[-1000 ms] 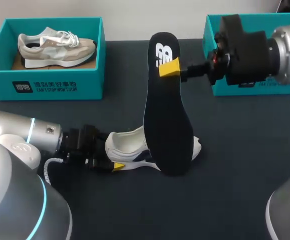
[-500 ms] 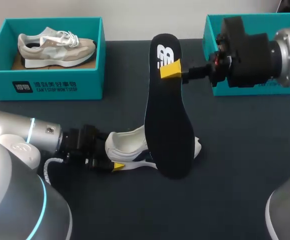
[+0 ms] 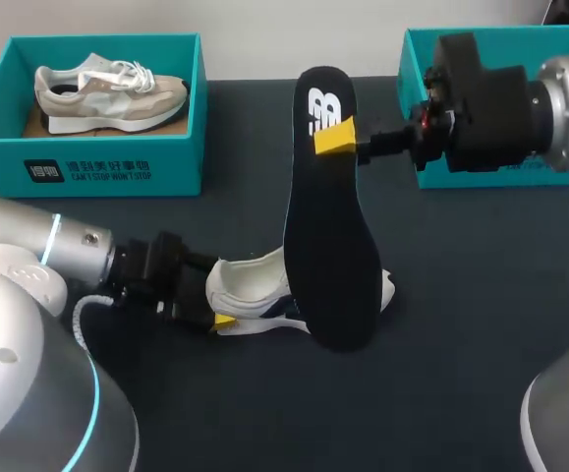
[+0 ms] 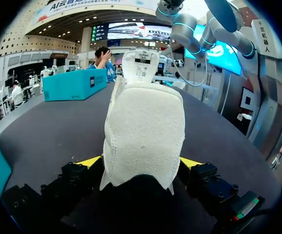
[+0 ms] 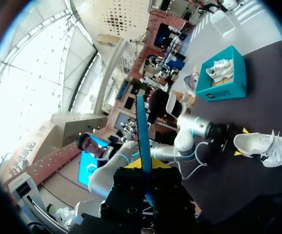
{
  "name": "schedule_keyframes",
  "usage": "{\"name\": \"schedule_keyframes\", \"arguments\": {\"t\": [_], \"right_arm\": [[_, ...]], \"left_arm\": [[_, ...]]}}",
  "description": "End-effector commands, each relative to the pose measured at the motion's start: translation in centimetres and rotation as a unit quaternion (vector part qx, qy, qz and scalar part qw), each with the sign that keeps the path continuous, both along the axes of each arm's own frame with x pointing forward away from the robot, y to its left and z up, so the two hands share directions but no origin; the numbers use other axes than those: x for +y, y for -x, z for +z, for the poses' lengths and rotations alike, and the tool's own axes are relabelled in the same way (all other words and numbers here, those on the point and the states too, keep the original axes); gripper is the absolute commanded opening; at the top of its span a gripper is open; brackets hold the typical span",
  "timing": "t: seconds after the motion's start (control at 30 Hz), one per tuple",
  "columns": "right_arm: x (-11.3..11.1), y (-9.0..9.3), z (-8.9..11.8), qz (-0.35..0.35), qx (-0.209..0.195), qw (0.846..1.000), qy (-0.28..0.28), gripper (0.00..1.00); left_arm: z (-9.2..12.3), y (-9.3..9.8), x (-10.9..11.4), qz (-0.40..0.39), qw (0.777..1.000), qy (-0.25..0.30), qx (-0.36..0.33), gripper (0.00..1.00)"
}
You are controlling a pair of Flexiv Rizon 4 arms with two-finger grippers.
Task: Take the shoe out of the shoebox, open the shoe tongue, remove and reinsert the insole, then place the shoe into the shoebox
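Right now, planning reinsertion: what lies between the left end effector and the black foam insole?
White lace-up sneaker, heel in the left end effector, per head view.

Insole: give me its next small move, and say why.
Probably lower the insole, wide end first, toward the opening of the shoe. The right gripper is shut on it near its logo end and holds it upright, out of the shoe. The left gripper clamps the shoe's heel on the table, so reinsertion looks due.

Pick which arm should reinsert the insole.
Right. The right jaws clamp the insole upright over the shoe; the left jaws grip the shoe's heel, steadying it.
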State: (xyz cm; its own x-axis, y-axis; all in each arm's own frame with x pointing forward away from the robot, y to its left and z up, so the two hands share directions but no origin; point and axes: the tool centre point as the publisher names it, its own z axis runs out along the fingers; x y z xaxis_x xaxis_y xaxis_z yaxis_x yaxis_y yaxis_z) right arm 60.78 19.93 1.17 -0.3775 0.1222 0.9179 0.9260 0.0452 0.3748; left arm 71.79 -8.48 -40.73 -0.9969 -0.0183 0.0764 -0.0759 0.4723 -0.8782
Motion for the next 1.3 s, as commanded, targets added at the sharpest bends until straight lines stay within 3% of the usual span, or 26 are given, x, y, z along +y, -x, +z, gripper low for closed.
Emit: {"name": "schedule_keyframes", "arguments": {"t": [0.03,0.43,0.6,1.0,1.3], "right_arm": [[0.3,-0.1,0.0,0.0,0.001,1.0,0.002,0.0],[0.3,-0.1,0.0,0.0,0.001,1.0,0.002,0.0],[0.3,-0.1,0.0,0.0,0.001,1.0,0.002,0.0],[0.3,-0.1,0.0,0.0,0.001,1.0,0.002,0.0],[0.3,-0.1,0.0,0.0,0.001,1.0,0.002,0.0]], "left_arm": [[1.3,-0.2,0.6,-0.002,0.999,-0.039,0.016,1.0],[2.0,0.0,0.7,-0.004,0.999,-0.046,-0.001,1.0],[4.4,-0.7,0.8,0.009,0.993,-0.115,-0.007,1.0],[6.6,-0.5,0.3,-0.03,0.962,-0.267,0.058,1.0],[7.4,0.3,0.2,-0.065,0.939,-0.33,0.075,1.0]]}}
